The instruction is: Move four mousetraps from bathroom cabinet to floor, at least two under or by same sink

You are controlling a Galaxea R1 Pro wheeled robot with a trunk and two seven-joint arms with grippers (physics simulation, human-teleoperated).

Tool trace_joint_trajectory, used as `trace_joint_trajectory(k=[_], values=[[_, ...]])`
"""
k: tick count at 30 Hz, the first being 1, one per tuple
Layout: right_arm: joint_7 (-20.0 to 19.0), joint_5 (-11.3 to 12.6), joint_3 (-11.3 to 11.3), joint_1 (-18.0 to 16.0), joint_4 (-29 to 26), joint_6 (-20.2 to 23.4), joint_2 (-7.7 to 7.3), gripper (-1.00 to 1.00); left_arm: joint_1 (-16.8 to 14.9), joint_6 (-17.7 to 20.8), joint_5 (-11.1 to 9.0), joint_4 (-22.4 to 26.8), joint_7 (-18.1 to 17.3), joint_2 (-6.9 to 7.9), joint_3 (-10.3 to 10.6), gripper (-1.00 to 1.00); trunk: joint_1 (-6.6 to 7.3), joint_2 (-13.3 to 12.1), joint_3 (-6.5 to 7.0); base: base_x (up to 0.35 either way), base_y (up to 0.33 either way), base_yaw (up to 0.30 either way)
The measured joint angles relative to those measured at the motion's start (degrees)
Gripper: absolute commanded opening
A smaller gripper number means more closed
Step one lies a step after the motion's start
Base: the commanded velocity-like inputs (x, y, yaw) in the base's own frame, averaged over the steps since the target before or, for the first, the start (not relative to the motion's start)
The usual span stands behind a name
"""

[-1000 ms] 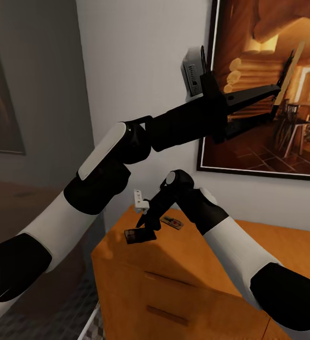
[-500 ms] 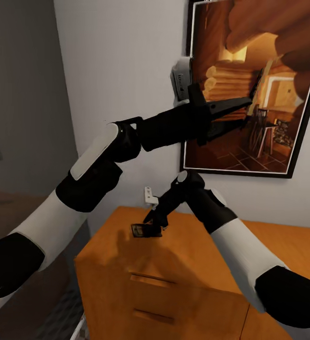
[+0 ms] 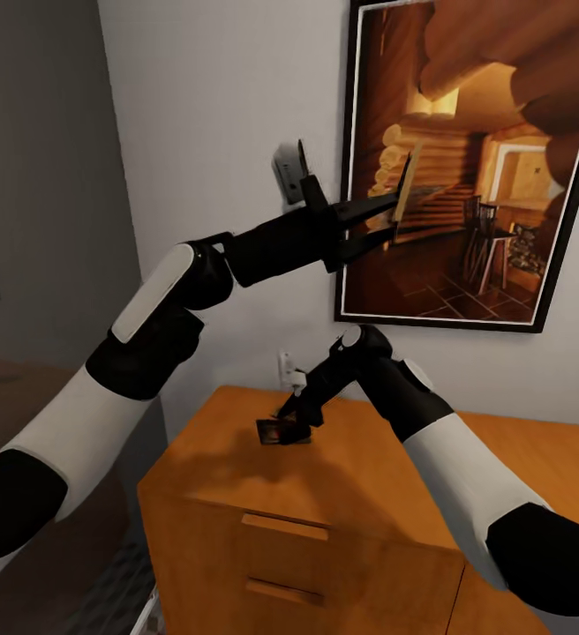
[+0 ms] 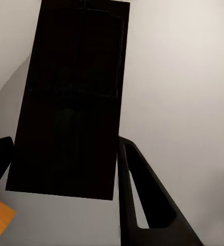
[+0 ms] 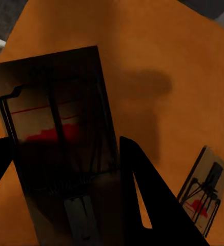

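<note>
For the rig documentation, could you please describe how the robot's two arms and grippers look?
Both arms alternate glossy white shells with matte black segments and rounded black joints. The left gripper and the right gripper are black, each with two long tapering fingers. No cables or markings are visible.

Mousetraps (image 5: 58, 148) held; one on cabinet (image 3: 236, 459)

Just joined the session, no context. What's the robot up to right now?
Both arms are carrying mousetraps. The left gripper is raised in front of the framed picture, clamped on a mousetrap seen edge-on. The right gripper holds a second mousetrap just above the orange-brown cabinet. The right wrist view shows a third mousetrap lying on the cabinet top. The sink is not in sight.
</note>
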State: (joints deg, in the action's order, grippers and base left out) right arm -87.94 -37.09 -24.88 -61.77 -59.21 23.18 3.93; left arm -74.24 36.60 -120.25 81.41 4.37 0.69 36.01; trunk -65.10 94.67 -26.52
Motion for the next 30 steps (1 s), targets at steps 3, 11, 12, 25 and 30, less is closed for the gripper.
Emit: trace_joint_trajectory(k=[3, 11, 12, 25, 30], values=[[-1.03, -0.96, -0.95, -0.81, -0.96, 0.12, 0.98, -1.0, 0.96, 0.91, -1.42, 0.96, 0.17, 0.72, -0.95, -1.0, -0.02, 0.0, 0.0, -0.14, 0.0, 0.0], [-1.75, -2.45, -1.32, 0.77, -3.5, 0.43, -0.2, -1.0, 1.5, 3.33, -1.51, 2.62, 0.44, 1.27, -3.5, -1.0, -0.04, 0.0, 0.0, -0.316, 0.0, 0.0], [-1.74, -2.12, -1.32, 0.96, -3.82, 0.46, -0.53, -1.0, 1.51, 3.64, -1.32, 2.63, 0.41, 1.59, -3.83, -1.0, -0.04, 0.0, 0.0, -0.332, 0.0, 0.0], [-1.77, 4.23, -1.28, 8.49, -16.24, 8.44, -12.7, -1.0, 1.5, 10.21, 4.41, 2.41, 0.46, 4.11, -5.43, -1.0, -0.04, -0.01, -0.01, -0.333, 0.0, 0.0], [-1.77, 8.67, -1.29, 10.8, -19.08, 8.48, -18.33, -1.0, 1.53, 10.21, 7.15, 1.95, 0.5, 4.42, -5.09, -1.0, -0.03, 0.0, -0.01, -0.333, 0.0, 0.0]])
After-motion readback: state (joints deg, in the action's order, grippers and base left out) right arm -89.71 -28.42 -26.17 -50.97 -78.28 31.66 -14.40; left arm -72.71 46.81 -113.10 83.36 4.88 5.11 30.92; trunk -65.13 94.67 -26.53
